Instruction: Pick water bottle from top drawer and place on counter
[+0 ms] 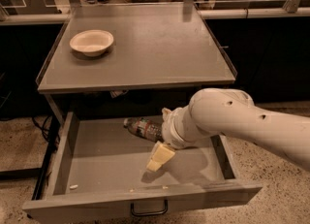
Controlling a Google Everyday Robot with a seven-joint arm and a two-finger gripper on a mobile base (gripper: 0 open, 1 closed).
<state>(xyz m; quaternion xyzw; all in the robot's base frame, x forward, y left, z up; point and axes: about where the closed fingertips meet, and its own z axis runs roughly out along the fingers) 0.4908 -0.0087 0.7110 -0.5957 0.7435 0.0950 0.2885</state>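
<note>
Camera view: water bottle (159, 156) in top drawer (99, 162); bowl (91, 42) on counter (160, 48); speckled floor (273, 172).

The arm (242, 121) is a fat, smooth off-white tube with a rounded elbow, a couple of tiny dark holes in the shell and a ringed wrist collar. The gripper (158, 139), over the top drawer (97, 155), has pale cream wedge-shaped fingers (161, 155), spread apart.

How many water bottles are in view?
1. The water bottle lies on its side toward the back of the top drawer, partly behind the arm; the hand hangs just in front. Others may be hidden.
</note>
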